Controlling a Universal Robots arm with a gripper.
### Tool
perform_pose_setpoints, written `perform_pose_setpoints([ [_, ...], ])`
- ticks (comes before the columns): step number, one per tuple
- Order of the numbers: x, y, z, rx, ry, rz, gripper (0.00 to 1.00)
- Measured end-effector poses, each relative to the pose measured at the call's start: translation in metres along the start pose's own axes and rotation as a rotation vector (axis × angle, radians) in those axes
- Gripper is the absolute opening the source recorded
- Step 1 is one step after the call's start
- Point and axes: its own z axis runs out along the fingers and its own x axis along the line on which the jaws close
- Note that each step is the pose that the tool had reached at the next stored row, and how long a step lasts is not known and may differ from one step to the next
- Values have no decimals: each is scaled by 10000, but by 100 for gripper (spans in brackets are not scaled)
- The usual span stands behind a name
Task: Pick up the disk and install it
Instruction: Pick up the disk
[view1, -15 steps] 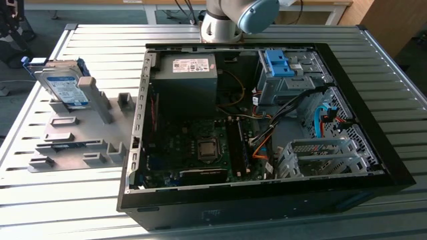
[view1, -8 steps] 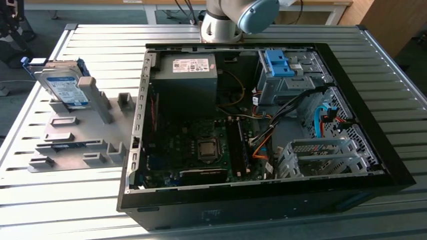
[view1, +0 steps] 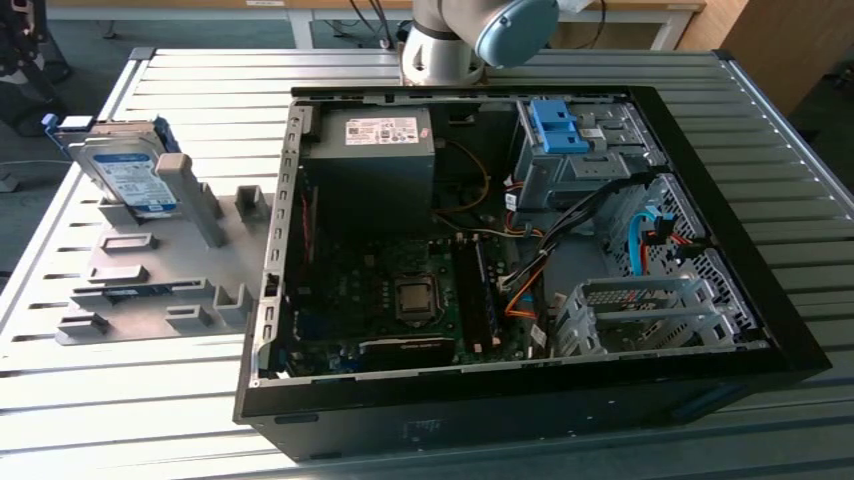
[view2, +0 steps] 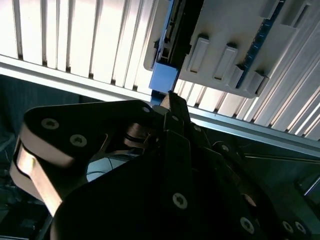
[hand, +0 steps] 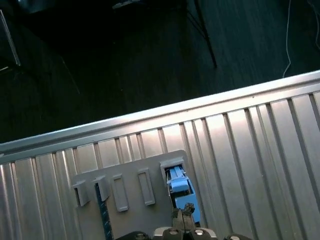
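Note:
The disk (view1: 127, 175) stands upright in a slot of the grey holder (view1: 160, 290) at the exterior view's left, beside the open computer case. It is silver, with a white-and-blue label and a blue frame. In both wrist views I look down at the holder (hand: 130, 187) (view2: 240, 40) from well above. The disk shows edge-on as a blue strip (hand: 177, 187) (view2: 164, 77). My gripper (hand: 183, 216) (view2: 172, 100) hangs above the disk, apart from it. Its fingertips (hand: 178, 216) are pressed together and hold nothing.
The open computer case (view1: 801, 350) takes up the middle of the slatted metal table (view1: 134, 400). Inside it are a grey power-supply box (view1: 380, 150), a bay with a blue latch (view1: 554, 125) and a silver drive cage (view1: 641, 310). The holder sits close to the table's edge (hand: 150, 117), with dark floor beyond.

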Motion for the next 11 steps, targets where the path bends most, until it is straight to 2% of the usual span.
perform_pose_setpoints([
  [8, 0, 0, 9, -20, 40, -1453, 11],
  [11, 0, 0, 10, -14, 43, -1582, 11],
])
